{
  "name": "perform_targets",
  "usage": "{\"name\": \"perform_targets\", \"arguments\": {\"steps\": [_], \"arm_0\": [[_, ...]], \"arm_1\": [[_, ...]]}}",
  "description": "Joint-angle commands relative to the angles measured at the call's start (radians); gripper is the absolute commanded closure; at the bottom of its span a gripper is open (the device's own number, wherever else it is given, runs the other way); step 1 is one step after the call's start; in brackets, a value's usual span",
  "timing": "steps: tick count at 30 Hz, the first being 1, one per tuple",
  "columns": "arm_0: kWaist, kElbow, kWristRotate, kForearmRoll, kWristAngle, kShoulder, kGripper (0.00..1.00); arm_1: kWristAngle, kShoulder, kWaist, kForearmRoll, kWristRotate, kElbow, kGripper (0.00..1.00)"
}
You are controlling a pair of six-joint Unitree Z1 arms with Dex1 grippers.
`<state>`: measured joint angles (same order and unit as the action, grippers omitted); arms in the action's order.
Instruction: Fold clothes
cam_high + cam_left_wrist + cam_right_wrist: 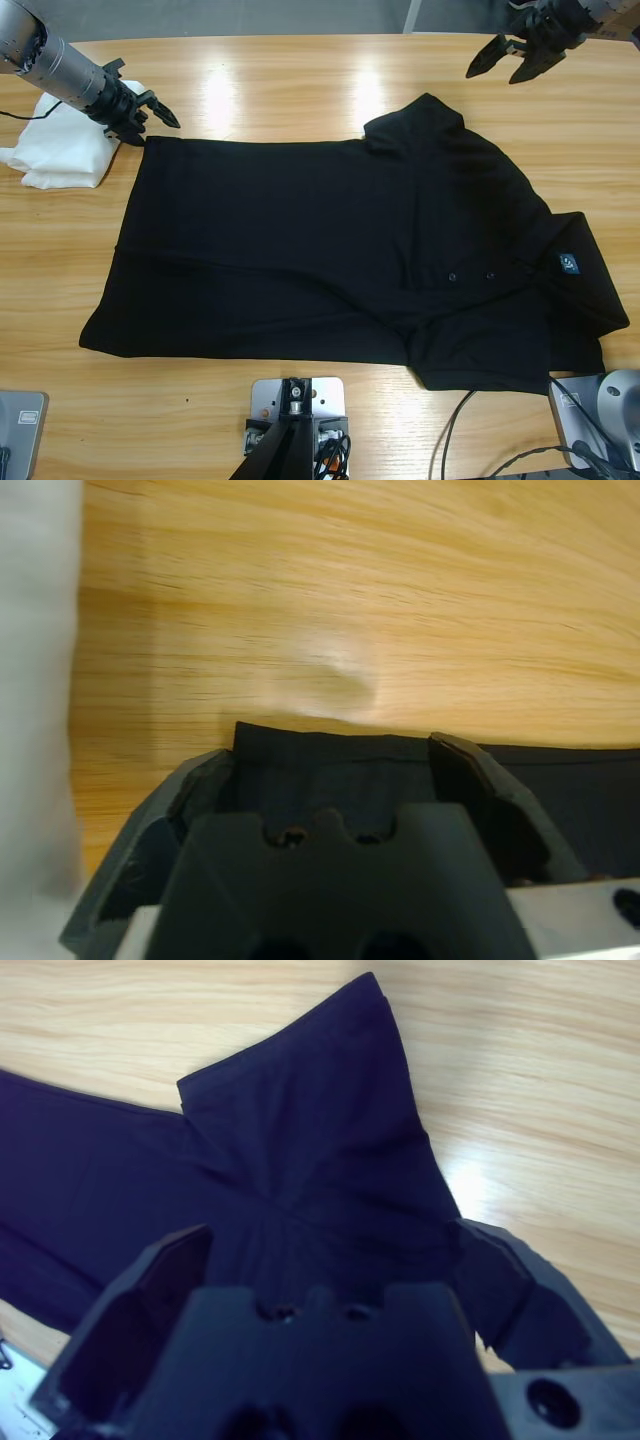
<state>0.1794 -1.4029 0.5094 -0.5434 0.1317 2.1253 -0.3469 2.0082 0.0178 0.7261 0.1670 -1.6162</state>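
The black polo shirt [350, 250] lies spread flat across the wooden table [300, 90], collar to the right. The left gripper [148, 115] hovers with jaws apart at its far-left hem corner, beside a white garment [60, 145]. The right gripper [505, 60] hangs with jaws apart above the far sleeve [420, 120].

A robotics lab or test workspace, by the look of it. A long wooden table [300, 80] with a light varnished top carries two silver arms, one [60, 65] entering at the far left, the other [560, 25] at the far right. Cables [470, 440] trail over the near edge on the right. Beyond the far edge, a strip of grey floor [250, 15] shows. A black shirt [350, 260] lies spread flat, with a white garment [65, 145] at far left.
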Motion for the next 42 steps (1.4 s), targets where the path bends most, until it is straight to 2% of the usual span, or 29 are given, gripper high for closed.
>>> {"name": "perform_targets", "arguments": {"steps": [1,2,9,18,22,25,27,36,42], "arm_0": [[-0.005,0.0,-0.016,-0.004,0.03,0.085,0.974],[-0.005,0.002,-0.015,-0.004,0.024,0.086,1.0],[0.004,0.032,0.03,-0.006,-0.039,0.085,1.0],[0.016,0.044,0.021,-0.009,-0.038,0.07,1.0],[0.034,0.064,0.031,-0.01,-0.038,0.064,1.0],[0.049,0.06,0.045,-0.01,-0.037,0.058,1.0],[0.053,0.055,0.055,-0.01,-0.037,0.051,1.0],[0.055,0.087,0.064,-0.015,-0.038,0.022,1.0],[0.055,0.082,0.069,-0.013,-0.038,0.03,1.0]], "arm_1": [[-0.007,0.061,0.005,0.012,-0.012,-0.005,0.059],[-0.007,0.062,0.005,0.012,-0.012,-0.005,0.059],[-0.006,0.07,0.005,0.014,-0.012,-0.021,0.064],[-0.012,0.103,0.034,0.018,-0.007,-0.044,0.062],[-0.16,0.179,0.098,0.019,-0.021,-0.099,0.137],[-0.22,0.245,0.127,0.028,-0.054,-0.114,0.157],[-0.261,0.296,0.136,0.032,-0.082,-0.114,0.22],[-0.263,0.434,0.136,0.073,-0.177,-0.241,0.217],[-0.245,0.498,0.134,0.183,-0.186,-0.373,0.173]]}}
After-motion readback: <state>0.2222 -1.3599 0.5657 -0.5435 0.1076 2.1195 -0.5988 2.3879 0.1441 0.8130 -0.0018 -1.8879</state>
